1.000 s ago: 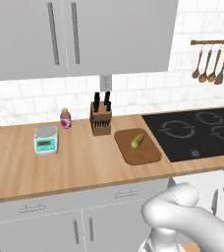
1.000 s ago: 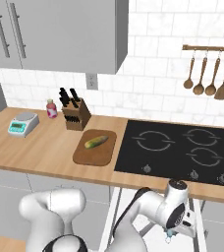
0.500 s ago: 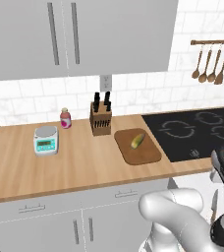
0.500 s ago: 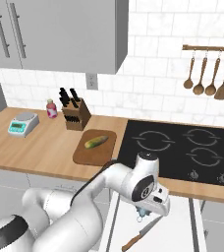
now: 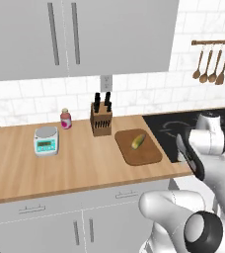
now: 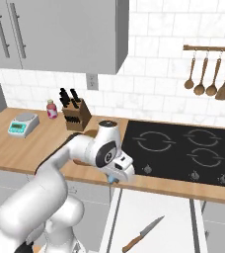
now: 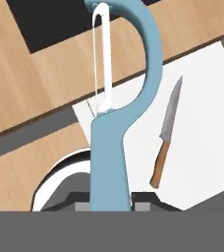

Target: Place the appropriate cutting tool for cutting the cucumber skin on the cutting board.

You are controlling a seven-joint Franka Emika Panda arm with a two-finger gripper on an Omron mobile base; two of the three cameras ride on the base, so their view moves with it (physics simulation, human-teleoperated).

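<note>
Risen from low over the open drawer, the arm now carries the tool up to the edge of the light wooden tabletop, closed on the light-blue-handled peeler. Below it, a brown-handled knife lies in the white drawer. Farther on, the short yellow-green cucumber rests on the rounded brown wooden cutting board. Picking up looks done; carrying the peeler over and setting it on the board remains.

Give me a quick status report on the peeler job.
Pincer shut on peeler, above the open drawer. Cucumber on cutting board, peeler not there yet. Nothing blocking the board.
</note>
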